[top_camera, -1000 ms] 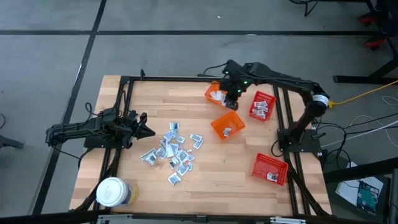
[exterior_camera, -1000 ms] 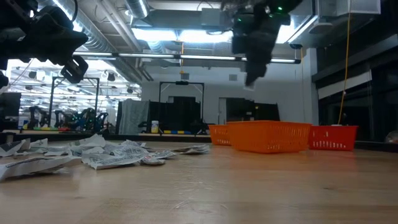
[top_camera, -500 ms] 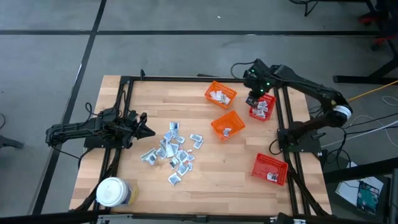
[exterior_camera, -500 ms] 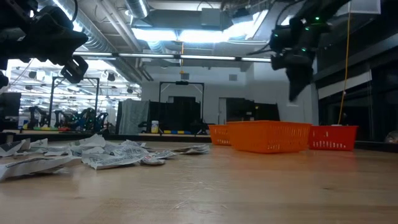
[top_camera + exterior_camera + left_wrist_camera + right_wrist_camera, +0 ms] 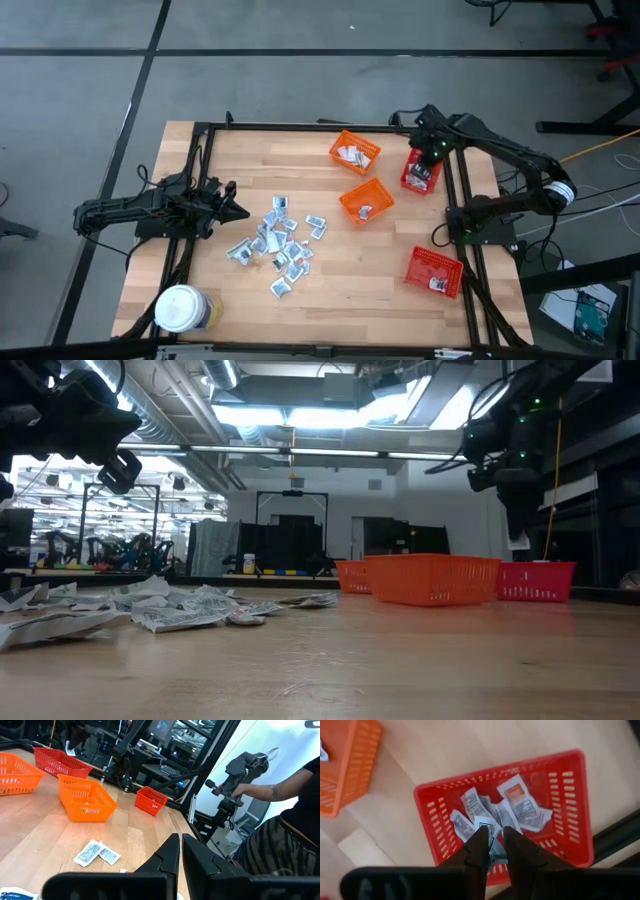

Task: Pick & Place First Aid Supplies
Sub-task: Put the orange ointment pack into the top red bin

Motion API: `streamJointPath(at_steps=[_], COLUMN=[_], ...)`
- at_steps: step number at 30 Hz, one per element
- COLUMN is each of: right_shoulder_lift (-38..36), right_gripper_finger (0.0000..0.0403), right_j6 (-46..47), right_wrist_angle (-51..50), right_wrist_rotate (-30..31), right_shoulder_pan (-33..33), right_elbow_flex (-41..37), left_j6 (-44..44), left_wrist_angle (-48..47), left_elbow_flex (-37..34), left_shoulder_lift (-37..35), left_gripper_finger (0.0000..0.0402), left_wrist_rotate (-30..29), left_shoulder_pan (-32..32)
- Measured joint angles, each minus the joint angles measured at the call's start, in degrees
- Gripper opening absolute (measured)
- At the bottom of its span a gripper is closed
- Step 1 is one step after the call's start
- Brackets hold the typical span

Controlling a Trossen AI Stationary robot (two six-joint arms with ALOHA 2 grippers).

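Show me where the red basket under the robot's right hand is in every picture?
High view: the red basket sits at the table's far right, under the right gripper.
Low view: it is at the right, behind the orange basket.
Left wrist view: I cannot tell which red basket it is.
Right wrist view: it fills the middle, full of packets.
Shared landmark: the orange basket beside it.

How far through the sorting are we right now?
Done: all four baskets hold some packets, including the far red basket. In hand: the right tool hovers over that basket, gripping a packet. Left: the loose pile of sachets mid-table; the left tool waits beside it.
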Motion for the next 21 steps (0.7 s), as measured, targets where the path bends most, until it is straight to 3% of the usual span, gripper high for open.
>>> streamJointPath(at_steps=[9, 21], right_shoulder_lift=[0.0, 0.0], right_gripper_finger=[0.0086, 0.0241], right_j6=[0.0, -0.2], right_wrist_angle=[0.9, 1.0], right_wrist_rotate=[0.0, 0.0], right_shoulder_pan=[-1.7, -1.8], right_elbow_flex=[-0.5, -0.5], left_j6=[0.0, 0.0], left_wrist_angle=[0.0, 0.0], left_elbow_flex=[0.0, 0.0], left_shoulder_lift=[0.0, 0.0], left_gripper_finger=[0.0015, 0.0016], left_wrist_rotate=[0.0, 0.0], left_shoulder_pan=[0.0, 0.0])
